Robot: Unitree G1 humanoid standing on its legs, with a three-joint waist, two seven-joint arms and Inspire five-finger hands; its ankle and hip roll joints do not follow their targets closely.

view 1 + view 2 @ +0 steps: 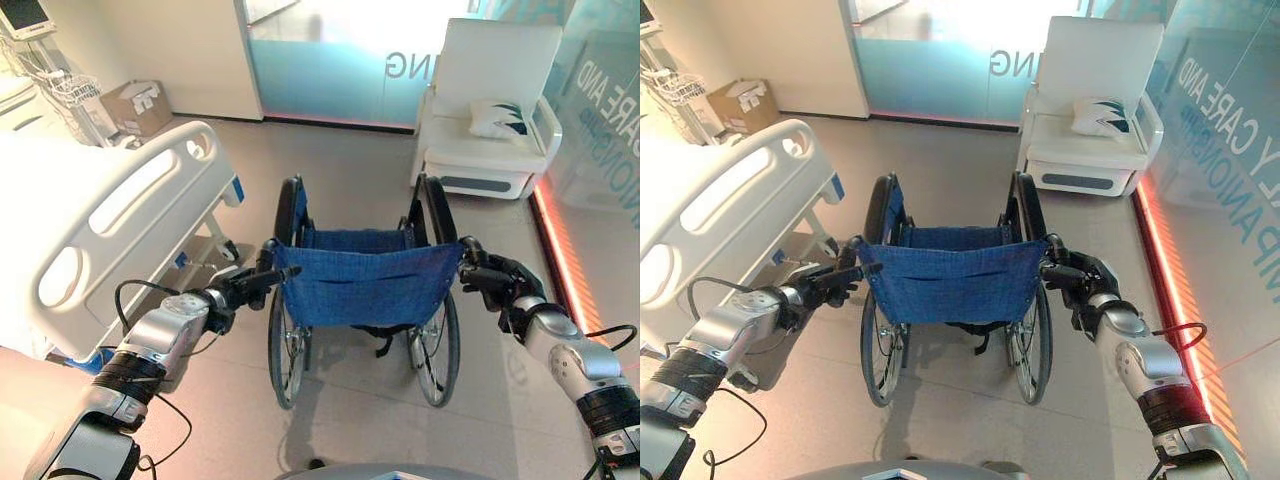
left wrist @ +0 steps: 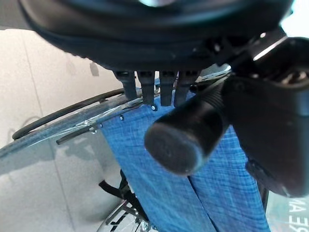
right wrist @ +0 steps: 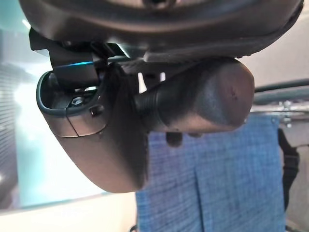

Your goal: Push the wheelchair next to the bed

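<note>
- While the wheelchair [image 1: 360, 290] stands on the floor just right of the bed [image 1: 90, 230], its blue back faces the robot, ready for pushing.
- Left robot hand [image 1: 240, 287] is open at the left push handle [image 2: 186, 130]; the wrist view shows fingers stretched out near the grip.
- Right robot hand [image 1: 495, 278] is clamped on the right push handle [image 3: 203, 104].
- A white armchair [image 1: 490, 110] sits ahead, well apart.

Pale lettering stands on the glass wall [image 1: 1230, 140] and the glass partition [image 1: 940, 75].
</note>
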